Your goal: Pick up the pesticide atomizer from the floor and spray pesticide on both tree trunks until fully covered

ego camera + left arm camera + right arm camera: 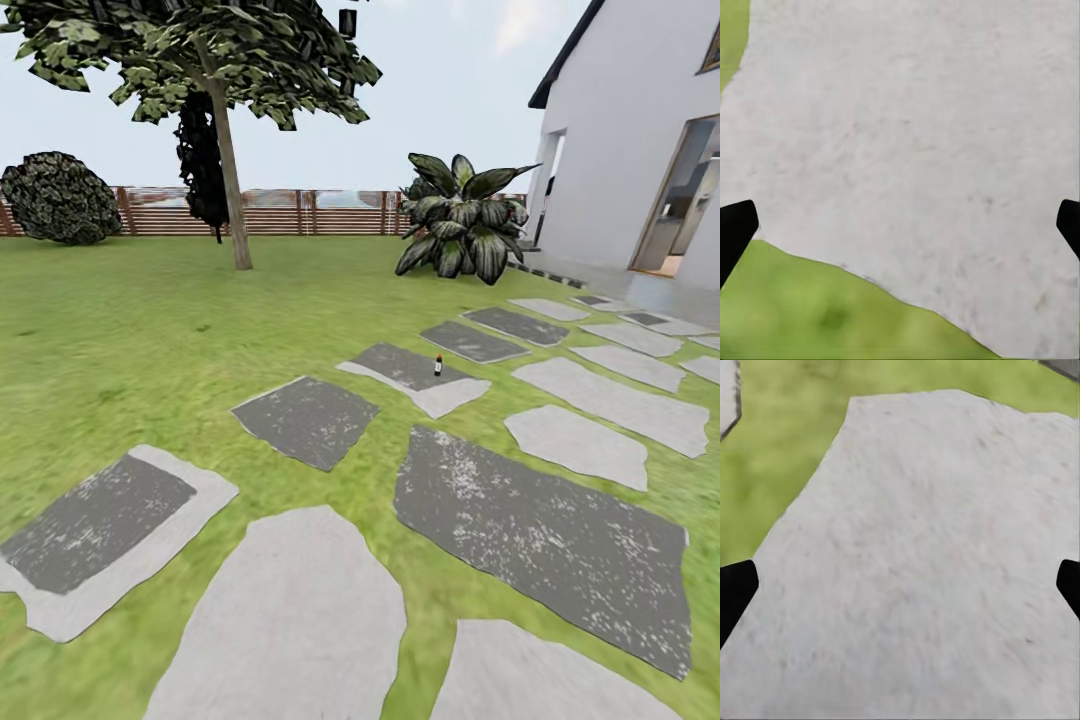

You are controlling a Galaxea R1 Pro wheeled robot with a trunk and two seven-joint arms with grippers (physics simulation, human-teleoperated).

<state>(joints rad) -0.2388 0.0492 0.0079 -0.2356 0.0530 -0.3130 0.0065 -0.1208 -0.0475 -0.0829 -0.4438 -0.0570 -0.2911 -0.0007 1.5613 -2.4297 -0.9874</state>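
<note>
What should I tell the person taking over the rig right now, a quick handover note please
Left gripper: open, empty, above a pale stone slab and grass.
Right gripper: open, empty, above a pale slab.
Atomizer: small bottle standing upright on a stepping stone ahead, slightly right, untouched.
Tree: one trunk shows, left of centre on the lawn before the fence. The second tree is the dark narrow one just behind it, to the left.
Done: nothing yet.
Left: drive to the bottle, pick it up, spray both trunks until covered.
</note>
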